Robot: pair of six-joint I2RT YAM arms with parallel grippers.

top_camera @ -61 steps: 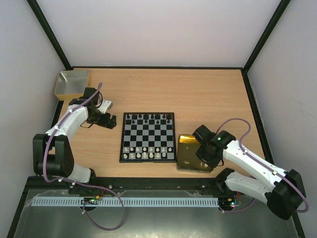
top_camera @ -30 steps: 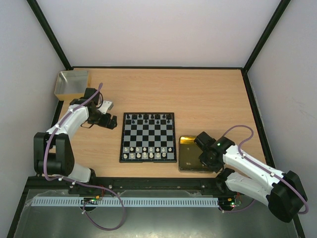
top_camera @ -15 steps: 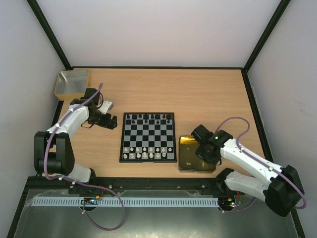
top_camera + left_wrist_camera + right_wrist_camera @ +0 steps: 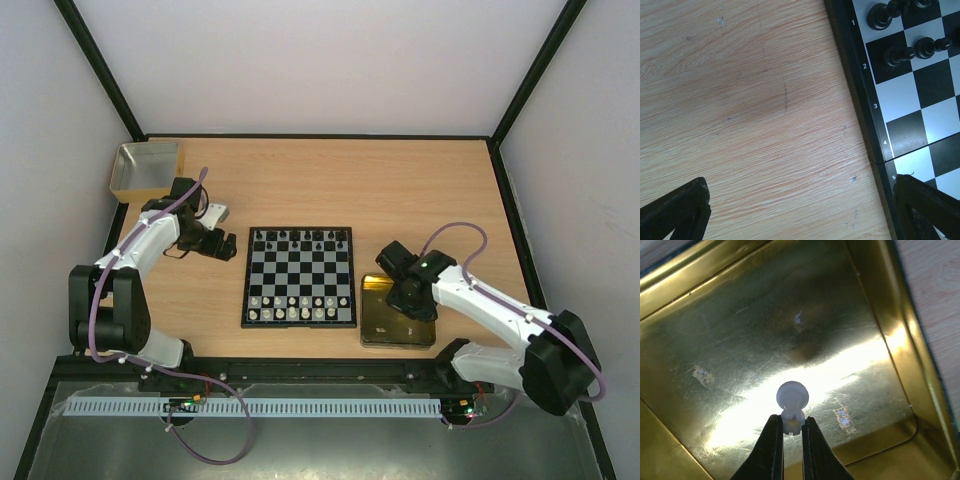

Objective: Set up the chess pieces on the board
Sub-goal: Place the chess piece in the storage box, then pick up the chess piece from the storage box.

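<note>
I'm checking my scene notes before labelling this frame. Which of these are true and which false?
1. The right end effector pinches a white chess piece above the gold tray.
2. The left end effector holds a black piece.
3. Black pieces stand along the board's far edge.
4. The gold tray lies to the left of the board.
1. True. The right end effector is shut on a white chess piece above the gold tray.
2. False. The left end effector is open and empty, over the bare table beside the board.
3. True. The black pieces line the board's far edge.
4. False. The gold tray lies to the right of the board.
</note>
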